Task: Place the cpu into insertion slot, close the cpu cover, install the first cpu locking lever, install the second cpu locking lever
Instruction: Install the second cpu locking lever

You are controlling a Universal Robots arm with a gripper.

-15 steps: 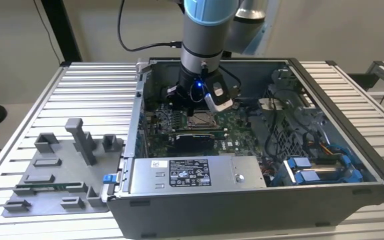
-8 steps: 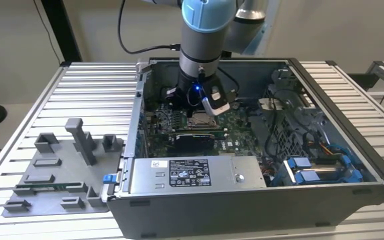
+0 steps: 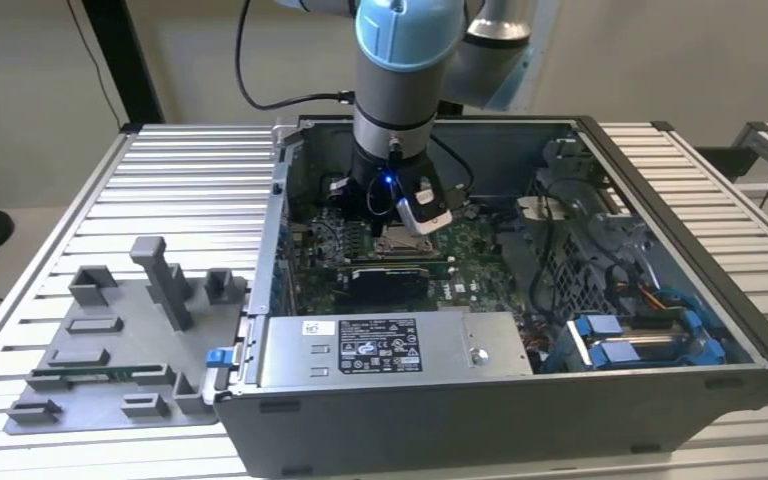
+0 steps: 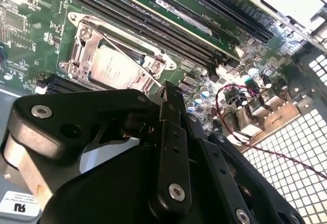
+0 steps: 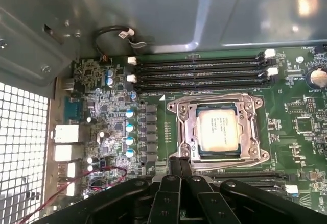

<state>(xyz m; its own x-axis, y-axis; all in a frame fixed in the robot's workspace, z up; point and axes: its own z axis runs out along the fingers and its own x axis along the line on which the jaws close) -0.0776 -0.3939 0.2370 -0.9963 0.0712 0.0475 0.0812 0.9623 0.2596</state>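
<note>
The cpu [image 5: 218, 131] [image 4: 113, 67], a square chip with a silvery-tan top, lies flat in the insertion slot [image 5: 254, 103] on the green board. The cpu cover [image 5: 190, 124], a silvery frame, lies down around the chip's edges. In the second wrist view a thin wire lever [image 4: 125, 50] crosses the socket at a slant. My gripper [image 5: 179, 163] [image 4: 171, 90] hangs just off one corner of the socket with its black fingers together and nothing between them. In the exterior view the gripper [image 3: 408, 222] is low inside the computer case, right above the slot [image 3: 402, 246].
Long black memory slots [image 5: 199, 71] run beside the socket. A red wire [image 5: 102, 175] loops near the perforated rear panel [image 5: 20, 147]. The case walls [image 3: 684, 210] box in the arm. A power supply [image 3: 371, 350], a blue drive bay [image 3: 638, 340] and a grey fixture tray [image 3: 117, 340] are nearby.
</note>
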